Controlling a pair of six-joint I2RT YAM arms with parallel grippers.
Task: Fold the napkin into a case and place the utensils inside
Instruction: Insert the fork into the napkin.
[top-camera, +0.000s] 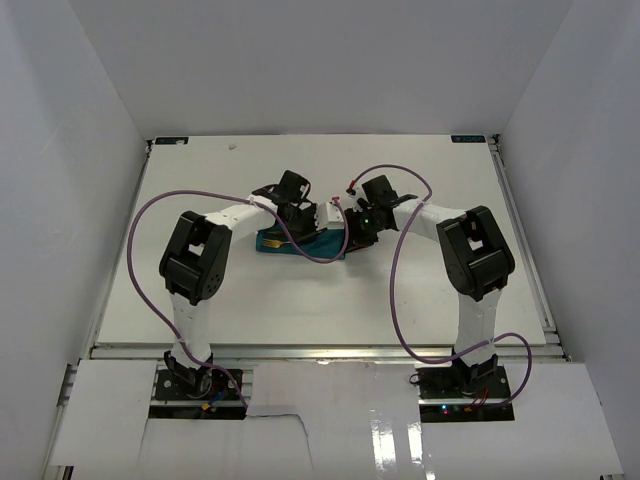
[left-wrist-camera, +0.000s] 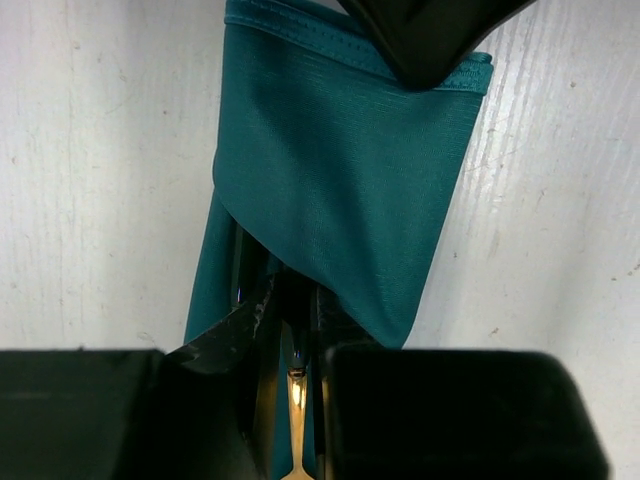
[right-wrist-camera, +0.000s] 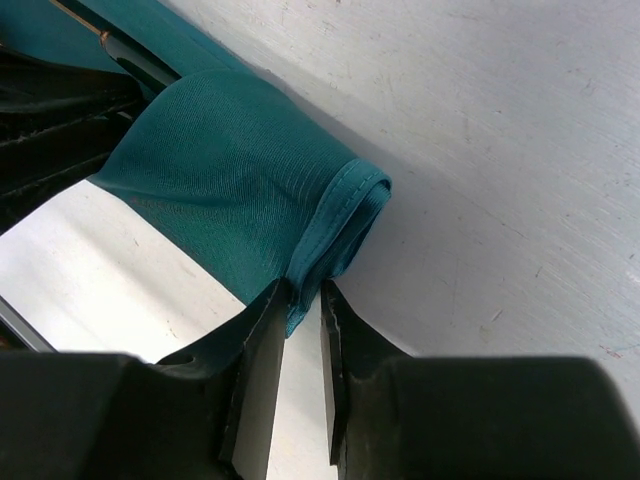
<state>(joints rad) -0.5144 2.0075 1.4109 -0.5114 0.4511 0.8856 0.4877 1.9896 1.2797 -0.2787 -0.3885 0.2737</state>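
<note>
Closest to the left wrist camera, the left gripper (left-wrist-camera: 291, 310) is seen with its jaws set narrowly about the gold shaft of the fork (left-wrist-camera: 297, 395); whether that shaft is pinched or merely straddled cannot be told. Just beyond the fingertips, toward 12 o'clock, the rest of the fork is hidden under the slanted flap of the napkin (left-wrist-camera: 340, 180). A dark slim piece (left-wrist-camera: 241, 262) lies tucked in the fold at 11 o'clock and may be the knife, though this cannot be confirmed. At the far end of the cloth, the right gripper (right-wrist-camera: 296, 300) is clenched on the doubled hem, with cloth rising from between its fingers toward 11 o'clock. From above, the napkin is found folded into a narrow case near the middle of the table (top-camera: 420, 290), with the right gripper at its 3 o'clock end and a glint of the fork toward its 9 o'clock end. The cloth is judged soft, light and limp, so the flap is likely to sag or slip open once let go; the stitched hem, where the layers are thickest, is best taken. The fork is judged stiff, light and smooth, hence liable to slide, and is best held across its shaft while the case is pinned at the far end.
</note>
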